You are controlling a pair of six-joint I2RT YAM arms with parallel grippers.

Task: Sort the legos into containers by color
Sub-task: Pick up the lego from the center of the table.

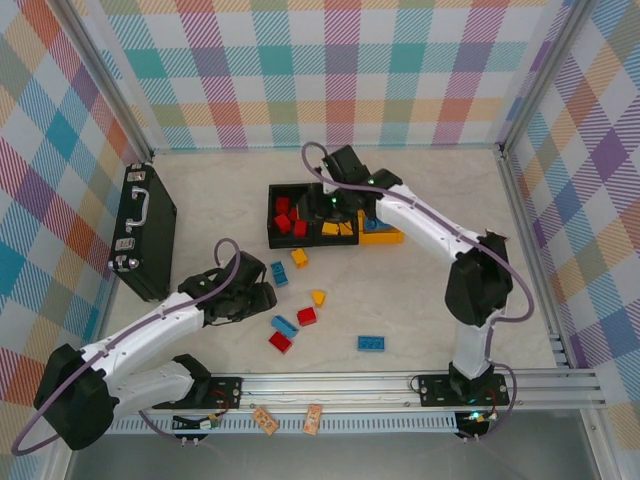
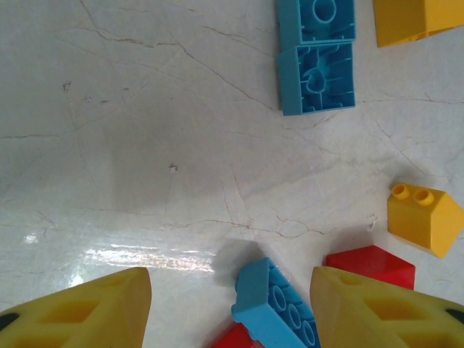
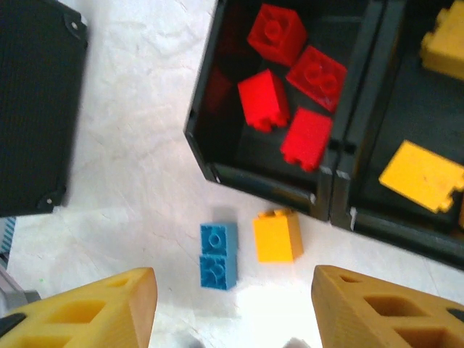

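From above: left end effector [image 1: 262, 296] low over the bench [image 1: 430, 180], right at the loose legos [image 1: 307, 316]; containers [image 1: 290, 243] well beyond, toward the far side; right end effector [image 1: 338, 198] up over those containers, so left arm plainly nearer the strays; left arm stretched forward, right arm angled across to its own left.

Left wrist: jaws roughly half spread, empty; blue brick [image 2: 275, 308] on the bench between the fingers [image 2: 377, 312], tight by one, well off the other; long axis on a slant to the jaw line; red brick [image 2: 371, 262] just beyond the crowded finger, a likely snag on closing; best guess for the move: sidestep to centre, twist square to the short sides, then down.

Right wrist: jaws apart, nothing between; blue piece [image 3: 217, 255] and yellow brick [image 3: 278, 235] side by side just ahead, near the containers' corner but clear of the wall; reds in one bin, yellows next door; view soft, height hard to call.
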